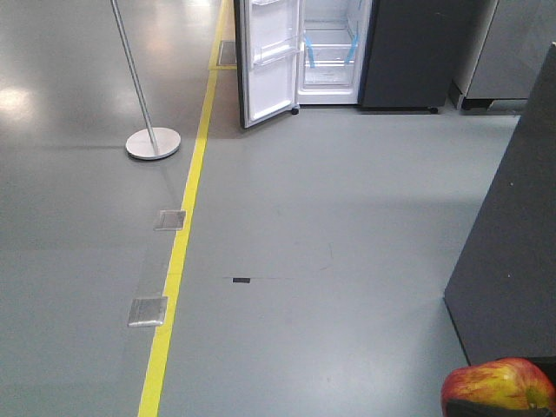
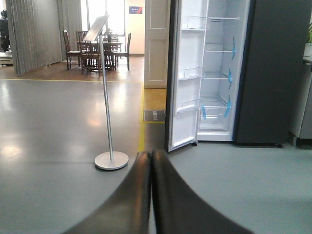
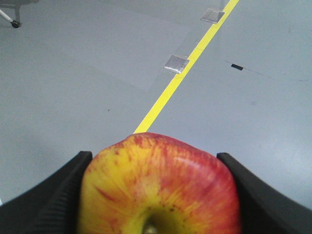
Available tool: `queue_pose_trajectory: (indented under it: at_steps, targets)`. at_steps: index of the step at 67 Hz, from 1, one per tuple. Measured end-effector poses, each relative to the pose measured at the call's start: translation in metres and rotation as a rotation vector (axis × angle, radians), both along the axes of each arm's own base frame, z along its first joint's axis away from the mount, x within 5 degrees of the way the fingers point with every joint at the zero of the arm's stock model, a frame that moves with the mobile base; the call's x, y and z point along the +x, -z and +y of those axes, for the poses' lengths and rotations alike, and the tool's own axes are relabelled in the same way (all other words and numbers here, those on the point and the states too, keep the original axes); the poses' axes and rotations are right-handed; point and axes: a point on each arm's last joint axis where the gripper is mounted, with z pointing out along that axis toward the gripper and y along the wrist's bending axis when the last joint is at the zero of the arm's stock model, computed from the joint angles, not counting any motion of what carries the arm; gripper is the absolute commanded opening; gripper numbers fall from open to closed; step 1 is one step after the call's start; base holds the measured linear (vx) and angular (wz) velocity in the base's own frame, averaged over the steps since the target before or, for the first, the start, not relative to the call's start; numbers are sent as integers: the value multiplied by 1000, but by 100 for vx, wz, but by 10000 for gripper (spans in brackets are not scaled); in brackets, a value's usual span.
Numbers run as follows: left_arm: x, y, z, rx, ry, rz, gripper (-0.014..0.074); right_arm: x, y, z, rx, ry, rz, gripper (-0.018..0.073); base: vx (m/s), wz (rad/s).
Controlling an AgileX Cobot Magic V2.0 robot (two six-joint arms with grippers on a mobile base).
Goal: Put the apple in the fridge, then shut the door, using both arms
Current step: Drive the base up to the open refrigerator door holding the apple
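Front view, left to right: one pole stand (image 1: 153,143) far left. One yellow floor line (image 1: 187,234), with two metal floor plates (image 1: 170,220) just beside it. One fridge (image 1: 408,52) far, its one door (image 1: 269,61) swung open to the left. One dark counter (image 1: 512,261) right. One apple (image 1: 497,387) in the near right corner.

Left wrist view adds what front crops: table and chairs (image 2: 97,51) far left, three clear bins (image 2: 191,73) on the door's white inner face, white shelves (image 2: 214,102) with blue tape (image 2: 229,78).

Left gripper (image 2: 150,161): fingers pressed together, nothing between.

The right wrist view shows the grip: right gripper (image 3: 153,161) clamped on the apple, one ribbed finger (image 3: 53,195) each side, over the floor, well apart from the fridge.
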Motion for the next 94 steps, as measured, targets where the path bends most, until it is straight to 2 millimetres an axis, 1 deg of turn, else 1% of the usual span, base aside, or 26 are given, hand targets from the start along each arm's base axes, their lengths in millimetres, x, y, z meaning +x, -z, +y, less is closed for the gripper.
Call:
queue_pose_trajectory:
  at_steps: [94]
  targets:
    - [0, 0, 0, 0, 0, 0, -6, 0, 0, 0, 0, 0, 0, 87, 32, 1]
